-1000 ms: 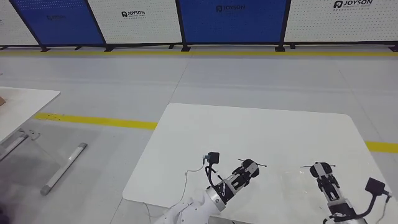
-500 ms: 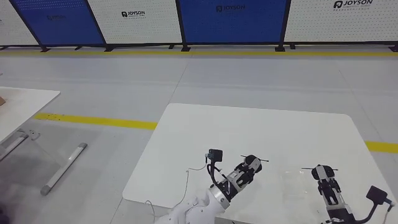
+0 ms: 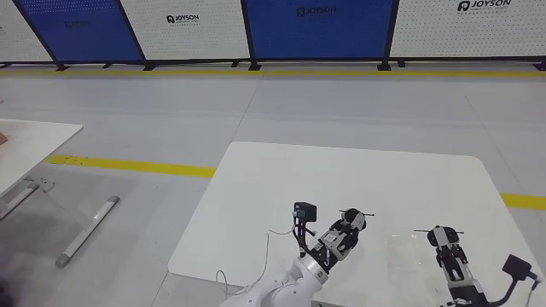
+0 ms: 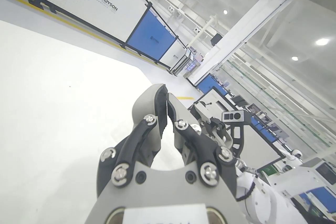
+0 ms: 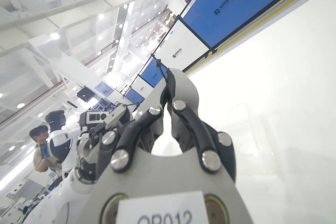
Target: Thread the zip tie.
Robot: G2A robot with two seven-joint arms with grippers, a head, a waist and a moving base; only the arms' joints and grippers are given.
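Over the near part of the white table [image 3: 341, 170], my left gripper [image 3: 352, 216] is shut, and a thin black zip tie [image 3: 363, 215] crosses its tip. In the left wrist view the gripper [image 4: 166, 96] has its pads pressed together, and the tie is hidden between them. To its right my right gripper [image 3: 438, 232] is shut on another thin black zip tie [image 3: 421, 231]. That tie's head [image 5: 158, 62] sticks out past the closed right gripper [image 5: 169, 78]. A gap of bare table separates the two grippers.
A faint clear sheet or tray [image 3: 405, 251] lies on the table between the arms. The table's near-left edge [image 3: 192, 256] drops to the floor. Blue and white panels [image 3: 316, 13] stand far behind. The table's far half is bare.
My left gripper has slid to the right with its tie, toward the right gripper. The right gripper drew slightly nearer the table's front edge, then held still.
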